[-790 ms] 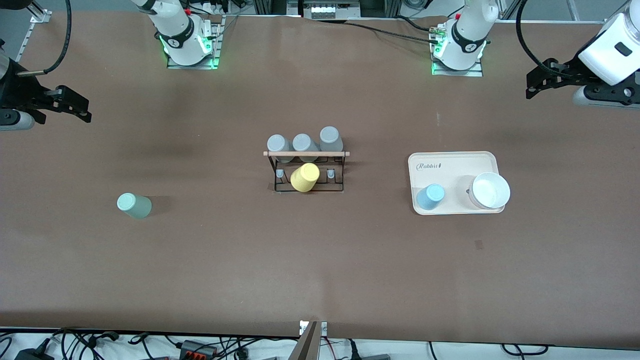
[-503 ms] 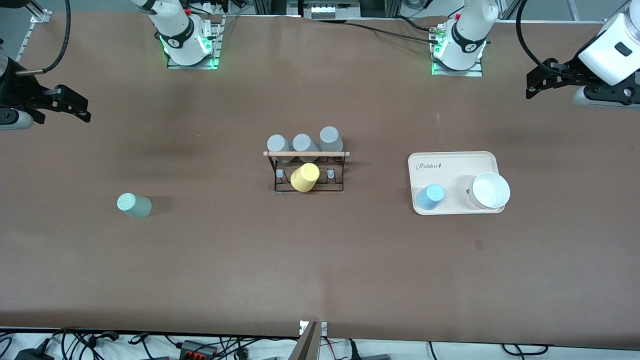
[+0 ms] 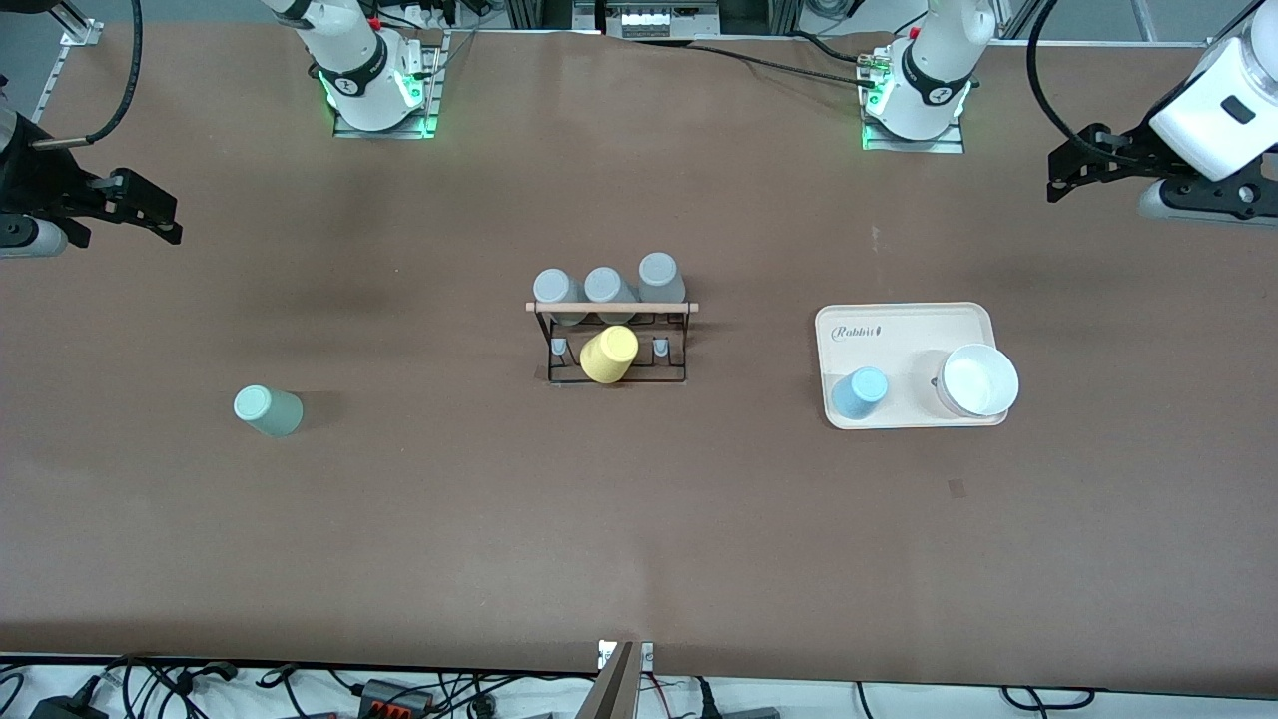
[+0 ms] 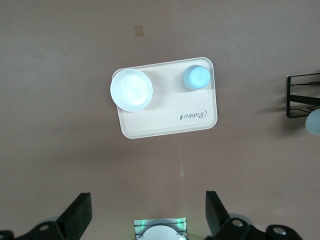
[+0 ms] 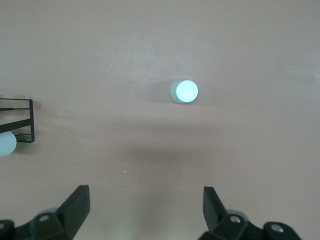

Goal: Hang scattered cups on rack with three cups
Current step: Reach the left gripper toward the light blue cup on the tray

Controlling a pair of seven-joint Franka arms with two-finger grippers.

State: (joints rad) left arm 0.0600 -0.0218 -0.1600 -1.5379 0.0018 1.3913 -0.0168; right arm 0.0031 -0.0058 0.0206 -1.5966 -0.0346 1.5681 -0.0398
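1. The right claw (image 3: 150, 212) hangs empty with its fingers apart over the bare counter (image 3: 639, 519) at the right arm's end. The mint cup (image 3: 268, 410) stands mouth-down on the counter, well apart from that claw and toward the rack; no grasp has started.
2. The rack (image 3: 611, 340) at mid-counter carries three grey cups (image 3: 606, 285) and a yellow cup (image 3: 609, 355), with free pegs beside the yellow one.
3. The left claw (image 3: 1083, 165), also spread and empty, hangs over the counter at the left arm's end. The blue cup (image 3: 860, 392) sits on a tray (image 3: 904, 318) beside a white bowl (image 3: 979, 380), well apart from it.
4. Next, I judge, a claw must descend over its cup.
5. Only the front view shows the whole rack; each wrist view catches just its edge.
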